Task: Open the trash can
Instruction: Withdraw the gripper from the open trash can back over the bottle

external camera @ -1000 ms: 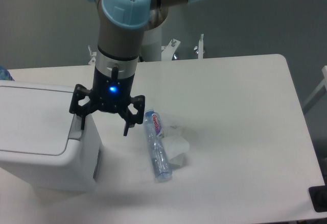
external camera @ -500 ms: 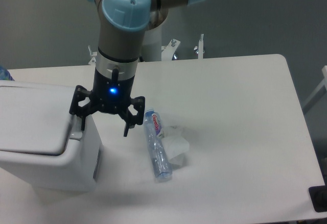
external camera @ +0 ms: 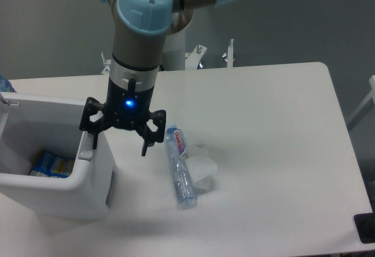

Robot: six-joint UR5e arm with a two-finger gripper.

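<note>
The white boxy trash can (external camera: 55, 197) stands at the table's left front. Its top is uncovered and I see inside it, where a blue and white packet (external camera: 50, 163) lies at the bottom. The lid no longer covers the opening; only a thin white edge (external camera: 8, 101) shows at the bin's far left. My gripper (external camera: 119, 148) is open and holds nothing. Its left finger (external camera: 94, 140) rests at the bin's right rim, over the grey push tab (external camera: 85, 152). Its right finger hangs over the table beside the bin.
A clear water bottle (external camera: 179, 166) lies on the table just right of the gripper, next to a crumpled white wrapper (external camera: 204, 168). A black object (external camera: 365, 228) sits at the table's front right corner. A blue thing (external camera: 3, 84) peeks in at the left edge.
The trash can's flat lid, shut in both earlier frames, has swung away and the inside now shows. The gripper has stayed at the bin's right rim.
</note>
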